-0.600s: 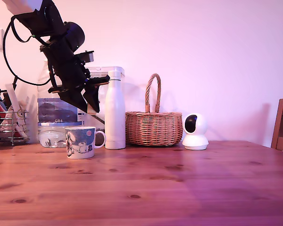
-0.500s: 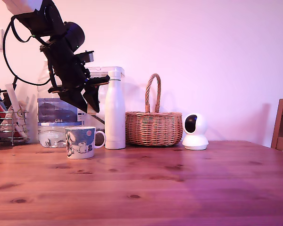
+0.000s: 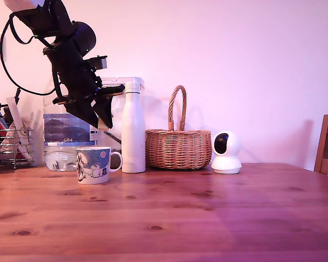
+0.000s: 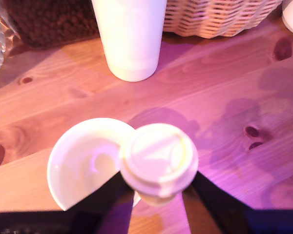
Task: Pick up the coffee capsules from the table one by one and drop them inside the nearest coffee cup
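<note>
One arm angled down, fingers (image 4: 158, 195) gripping coffee capsule (image 4: 158, 158) above coffee cup (image 3: 93, 164)

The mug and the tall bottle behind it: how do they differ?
The mug is short and squat; the bottle stands much taller and slimmer. The mug carries blue-grey cartoon artwork with a pink dot, while the bottle is plain white. The mug has a loop handle and an open top; the bottle has no handle and is capped. Both stand upright on the wooden table.
</note>
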You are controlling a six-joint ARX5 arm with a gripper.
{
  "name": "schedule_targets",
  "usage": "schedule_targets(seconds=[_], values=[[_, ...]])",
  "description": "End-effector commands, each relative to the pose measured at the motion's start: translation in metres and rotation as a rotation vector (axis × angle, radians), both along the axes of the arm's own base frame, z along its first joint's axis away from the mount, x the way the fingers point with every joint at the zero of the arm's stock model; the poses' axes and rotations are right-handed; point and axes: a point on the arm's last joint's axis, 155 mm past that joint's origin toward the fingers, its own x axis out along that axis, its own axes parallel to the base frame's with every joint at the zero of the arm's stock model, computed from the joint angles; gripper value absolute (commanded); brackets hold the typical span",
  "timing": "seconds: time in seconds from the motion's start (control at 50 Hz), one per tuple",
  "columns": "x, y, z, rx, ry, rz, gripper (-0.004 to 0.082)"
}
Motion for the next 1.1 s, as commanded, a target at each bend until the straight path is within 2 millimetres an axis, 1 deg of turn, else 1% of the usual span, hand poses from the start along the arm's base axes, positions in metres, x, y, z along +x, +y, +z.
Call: schedule_targets(seconds=[0.0, 0.1, 0.36, 0.4, 0.46, 0.56, 0.72, 0.94, 1.08], values=[[-0.002, 0.004, 0.006, 0.002, -0.014, 0.003, 0.0213], [-0.003, 0.011, 0.012, 0.007, -0.017, 0.015, 0.0213], [-0.007, 0.044, 0.037, 0.044, -0.041, 0.066, 0.0213], [-0.007, 0.053, 0.04, 0.057, -0.042, 0.085, 0.0213], [-0.008, 0.06, 0.042, 0.061, -0.041, 0.097, 0.0213], [-0.009, 0.065, 0.045, 0.066, -0.044, 0.099, 0.0213], [-0.011, 0.065, 0.043, 0.067, -0.032, 0.097, 0.0213], [-0.011, 0.051, 0.046, 0.066, -0.052, 0.059, 0.0213], [-0.013, 0.045, 0.04, 0.071, -0.038, 0.043, 0.0213]])
